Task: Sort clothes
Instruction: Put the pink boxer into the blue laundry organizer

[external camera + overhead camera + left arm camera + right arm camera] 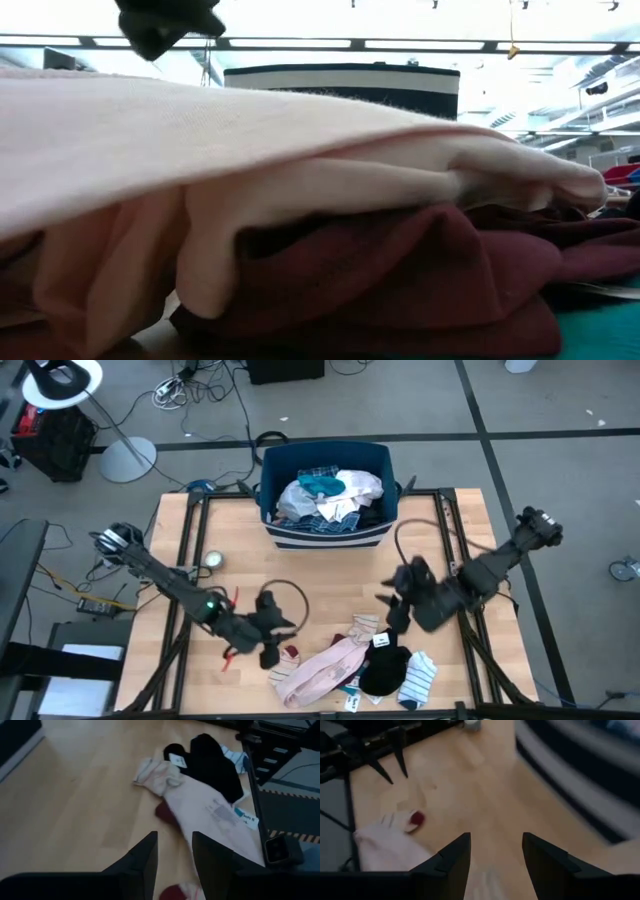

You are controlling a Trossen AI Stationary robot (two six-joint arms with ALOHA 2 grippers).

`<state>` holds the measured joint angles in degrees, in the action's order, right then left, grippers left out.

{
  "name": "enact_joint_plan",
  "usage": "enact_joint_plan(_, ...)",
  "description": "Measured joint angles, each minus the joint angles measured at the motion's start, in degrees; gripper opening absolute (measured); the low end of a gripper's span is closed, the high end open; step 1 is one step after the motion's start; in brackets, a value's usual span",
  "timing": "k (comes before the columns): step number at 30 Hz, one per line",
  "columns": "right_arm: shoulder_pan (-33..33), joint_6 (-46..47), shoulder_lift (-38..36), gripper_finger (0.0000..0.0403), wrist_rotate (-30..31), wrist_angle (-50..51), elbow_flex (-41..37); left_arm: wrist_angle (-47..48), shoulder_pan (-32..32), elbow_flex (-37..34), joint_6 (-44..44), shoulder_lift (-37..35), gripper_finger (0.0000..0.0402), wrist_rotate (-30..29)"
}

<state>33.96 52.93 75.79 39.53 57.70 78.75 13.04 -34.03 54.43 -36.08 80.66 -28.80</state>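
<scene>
Pink garment, black sock and striped sock lie crumpled at the worktop's near edge. The blue bin behind holds more clothes. Left pincer and right pincer hang open, empty.

The bin is sitting at the table's far edge, holding a heap of garments. Well in front of the bin, more clothes are lying along the near edge. The left tool is hovering just left of those clothes, the right tool just behind them, both nearer than the bin.
</scene>
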Motion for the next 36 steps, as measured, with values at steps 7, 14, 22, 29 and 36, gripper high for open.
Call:
enact_joint_plan(7, 10.9, 17.2, 0.0, 0.018, 5.1, -7.4, -10.6, 0.8, -0.2, 10.0, -0.4, 12.8, 0.0122, 0.6)
enact_joint_plan(14, 17.4, 27.5, 0.7, 0.018, 8.3, -19.3, -21.4, 3.2, 0.2, 19.7, -0.6, 26.1, 0.0121, 3.0)
enact_joint_plan(22, 19.2, 32.2, 6.3, 0.018, 8.6, -26.9, -24.6, 6.5, 2.1, 26.1, -2.4, 36.7, 0.0121, 8.8)
enact_joint_plan(29, 19.2, 32.4, 11.8, 0.018, 8.7, -33.1, -24.6, 9.7, 3.7, 26.2, -5.5, 37.9, 0.0045, 14.1)
enact_joint_plan(36, 19.3, 32.4, 16.4, 0.018, 8.4, -37.0, -24.6, 13.4, 3.2, 26.2, -2.2, 27.6, 0.0004, 10.0)
